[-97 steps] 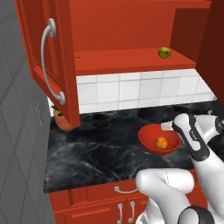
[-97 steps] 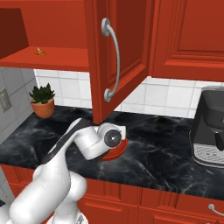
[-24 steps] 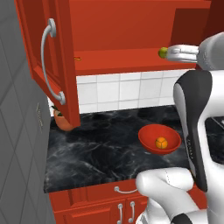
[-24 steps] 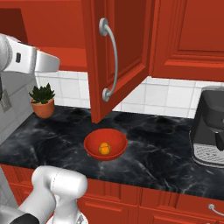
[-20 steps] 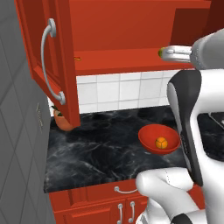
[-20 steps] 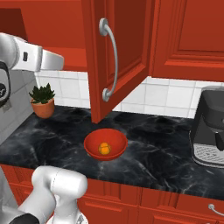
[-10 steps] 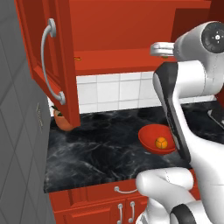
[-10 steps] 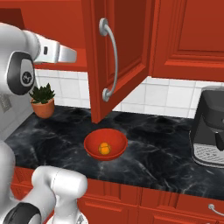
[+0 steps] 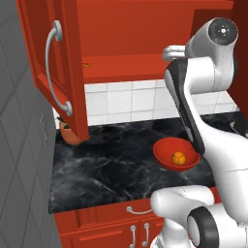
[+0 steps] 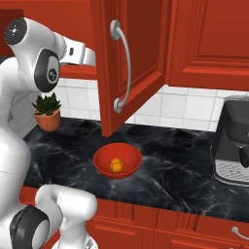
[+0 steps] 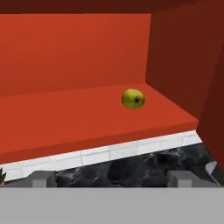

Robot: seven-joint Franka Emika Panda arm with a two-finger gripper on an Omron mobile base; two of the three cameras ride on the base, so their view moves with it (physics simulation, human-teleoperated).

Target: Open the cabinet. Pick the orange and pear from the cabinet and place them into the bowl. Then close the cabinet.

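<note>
I see the pear (image 11: 133, 98) lying on the cabinet (image 11: 65, 65) shelf, ahead of my jaws (image 11: 112, 178) and slightly right of their centre line, well apart from both tips, its dark end turned toward the camera. It sits near the shelf's right side wall, back from the front edge. My jaws stand fully spread and hold nothing; the two tips show low in the hand view, short of the shelf's lip, over the white tile and dark bench (image 11: 144, 168) beneath.

The orange (image 9: 178, 157) rests inside the bowl (image 9: 164, 157), which stands on the bench far below the jaws. From the right base view the orange (image 10: 115, 165) lies near the bowl's (image 10: 104, 163) middle.

Both cabinet doors are swung open: one (image 9: 51, 63) stands to the left in the left base view, the other (image 10: 131, 58) hangs above the bowl in the right base view. My arm (image 9: 208, 63) reaches up to shelf height.

A potted plant (image 10: 47, 113) stands on the bench at the left, and a coffee machine (image 10: 233, 143) at the right.
</note>
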